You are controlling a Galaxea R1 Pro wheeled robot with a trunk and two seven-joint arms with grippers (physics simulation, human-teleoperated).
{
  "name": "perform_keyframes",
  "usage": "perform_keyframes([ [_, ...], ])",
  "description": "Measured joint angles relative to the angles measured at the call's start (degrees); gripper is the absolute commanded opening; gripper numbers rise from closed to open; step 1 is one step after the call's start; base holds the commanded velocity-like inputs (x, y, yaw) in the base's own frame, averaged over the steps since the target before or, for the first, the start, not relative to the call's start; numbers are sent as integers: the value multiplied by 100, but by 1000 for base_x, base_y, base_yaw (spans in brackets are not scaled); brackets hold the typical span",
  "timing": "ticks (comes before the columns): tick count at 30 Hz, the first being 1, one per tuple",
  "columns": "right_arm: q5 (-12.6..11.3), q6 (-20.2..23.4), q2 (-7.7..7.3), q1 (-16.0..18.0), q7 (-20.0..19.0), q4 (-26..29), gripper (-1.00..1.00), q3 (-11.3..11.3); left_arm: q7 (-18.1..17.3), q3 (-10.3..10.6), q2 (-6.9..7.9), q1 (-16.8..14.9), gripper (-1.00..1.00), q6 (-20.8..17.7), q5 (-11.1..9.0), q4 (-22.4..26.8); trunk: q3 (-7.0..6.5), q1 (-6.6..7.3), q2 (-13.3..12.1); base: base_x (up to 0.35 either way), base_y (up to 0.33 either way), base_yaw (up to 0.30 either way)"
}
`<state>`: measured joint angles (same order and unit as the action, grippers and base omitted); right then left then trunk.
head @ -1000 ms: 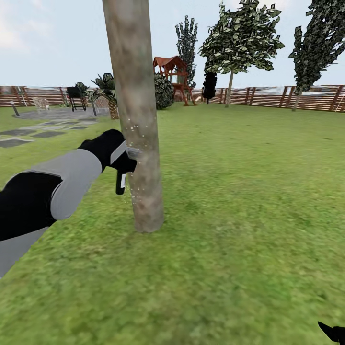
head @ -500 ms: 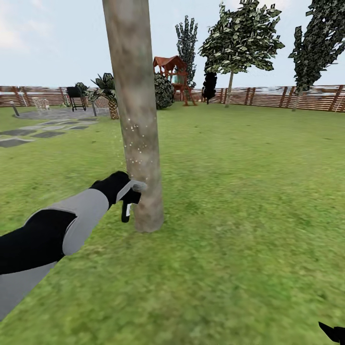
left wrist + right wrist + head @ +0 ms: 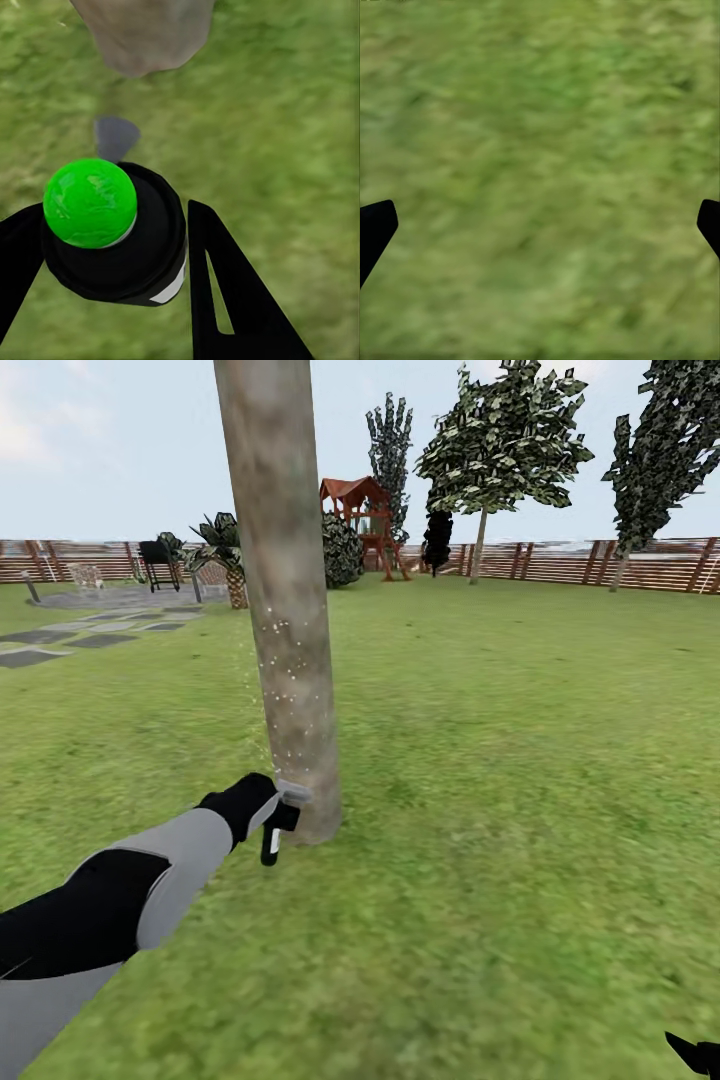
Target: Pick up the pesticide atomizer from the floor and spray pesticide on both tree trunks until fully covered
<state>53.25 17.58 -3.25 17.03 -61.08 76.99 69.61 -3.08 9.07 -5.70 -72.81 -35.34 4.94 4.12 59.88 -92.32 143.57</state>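
The left gripper with the atomizer has moved down along the tree trunk, now near its base at the lawn.

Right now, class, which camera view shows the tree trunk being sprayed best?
The head view: the tree trunk stands full height from the lawn, speckled pale where sprayed, with the left gripper at its base. The left wrist view catches its foot beyond the atomizer.

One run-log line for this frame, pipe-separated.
phase: spraying | left end effector: shut on atomizer, low by tree trunk base | right end effector: open over lawn | droplets on trunk
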Motion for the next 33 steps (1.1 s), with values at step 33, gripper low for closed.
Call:
perform_keyframes([
  [33,-8,9,44,-1,-32,9,100,-11,0,-12,1,654,-100,1021,-935,1,0,0,0,65,-124,60],
])
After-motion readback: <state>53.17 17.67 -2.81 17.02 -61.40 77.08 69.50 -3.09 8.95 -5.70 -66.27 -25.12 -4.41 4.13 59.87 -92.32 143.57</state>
